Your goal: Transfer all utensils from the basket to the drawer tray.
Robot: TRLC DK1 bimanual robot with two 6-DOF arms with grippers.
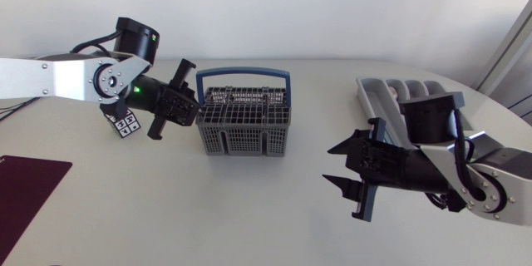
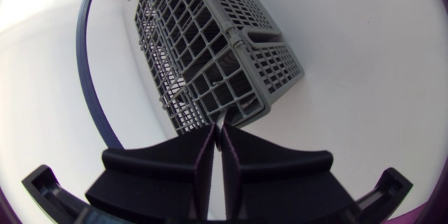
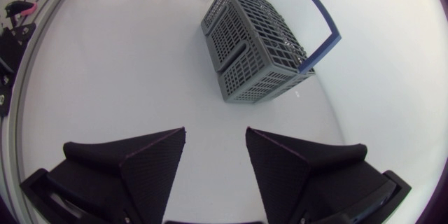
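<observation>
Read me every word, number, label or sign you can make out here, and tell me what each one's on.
No readable words or numbers in any view.
Marker block by the left arm: black-and-white square code patterns only, no letters.
Cutlery basket: no print visible.
Drawer tray: no print visible.

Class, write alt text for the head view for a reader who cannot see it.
A grey utensil basket with a blue handle stands centred on the table. The left gripper is at its left end; the right gripper hangs open near the drawer tray on the right.
</observation>
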